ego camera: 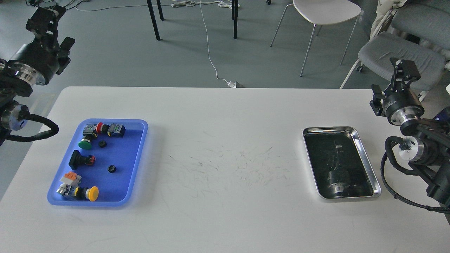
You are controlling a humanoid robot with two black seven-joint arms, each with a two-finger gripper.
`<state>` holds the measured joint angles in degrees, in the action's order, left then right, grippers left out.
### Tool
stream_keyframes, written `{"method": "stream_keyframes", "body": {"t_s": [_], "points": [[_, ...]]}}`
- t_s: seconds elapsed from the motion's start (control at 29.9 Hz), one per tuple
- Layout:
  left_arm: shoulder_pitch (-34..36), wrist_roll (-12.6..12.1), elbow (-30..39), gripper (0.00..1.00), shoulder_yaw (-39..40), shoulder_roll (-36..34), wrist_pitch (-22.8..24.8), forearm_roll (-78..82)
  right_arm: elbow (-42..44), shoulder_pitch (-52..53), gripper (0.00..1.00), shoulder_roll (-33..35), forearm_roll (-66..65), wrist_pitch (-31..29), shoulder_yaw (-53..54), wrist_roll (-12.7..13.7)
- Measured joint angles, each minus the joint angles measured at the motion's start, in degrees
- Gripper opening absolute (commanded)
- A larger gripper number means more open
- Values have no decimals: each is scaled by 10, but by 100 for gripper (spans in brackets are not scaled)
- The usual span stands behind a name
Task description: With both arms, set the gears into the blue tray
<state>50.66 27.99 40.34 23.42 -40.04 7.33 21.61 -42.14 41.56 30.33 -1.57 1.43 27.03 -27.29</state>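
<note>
- Two grippers were up and clear of the table: the left gripper hung high at the far-left edge, over the floor beyond the table's corner, and the right gripper was raised off the table's right edge.
- Left gripper's fingers looked dark and bunched from this angle; whether they were parted or closed, I couldn't tell. Nothing visibly held in it.
- Right gripper: dark, seen from the side, wide open, and no object showed between its fingers.
- Moving outward from the left arm, the blue tray sat just inside the table's left side, nearer that arm by far.
- Inside it lay two gears, one gear up near the green-capped switch and a second gear lower, on bare blue floor toward the middle.
- Both gears appeared to lie flat, hole upward, so no long axis to speak of; round from above.
- Push-button switches shared the tray: a red-capped one, a black one, and a yellow-capped one at the near end.
- Across on the right, the silver tray sat just beside the right arm, well apart from the blue one, and no gear was visible in it; only reflections showed.
- My call: no loose gear visible on the white table, so the job looked done or nearly done.
</note>
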Motion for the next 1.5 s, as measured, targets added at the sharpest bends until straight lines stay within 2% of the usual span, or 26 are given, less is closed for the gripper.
{"method": "stream_keyframes", "body": {"t_s": [0.13,0.3,0.53,0.7,0.84,0.97,1.1,1.37,1.5], "points": [[0,0,-8,99,4,1,18,-27,-12,-1,99,2,1,0,11,1],[0,-34,-9,99,11,5,58,-101,-37,-5,99,12,10,-7,30,3],[-1,-52,-32,99,10,36,63,-122,-81,-34,99,14,14,-14,85,4],[3,-51,-49,99,20,52,87,-135,-96,-44,99,14,15,-14,105,3],[2,-52,-50,99,38,53,134,-177,-103,-47,99,14,15,-16,111,2],[-1,-83,-51,99,49,51,170,-231,-106,-51,99,14,22,-16,111,4],[-1,-102,-51,99,52,48,184,-259,-107,-53,99,15,26,-14,111,4],[-10,-200,-47,99,30,52,206,-286,-117,-54,99,20,26,-18,111,4],[-6,-217,-45,99,14,53,207,-287,-124,-54,99,20,26,-19,111,4]]}}
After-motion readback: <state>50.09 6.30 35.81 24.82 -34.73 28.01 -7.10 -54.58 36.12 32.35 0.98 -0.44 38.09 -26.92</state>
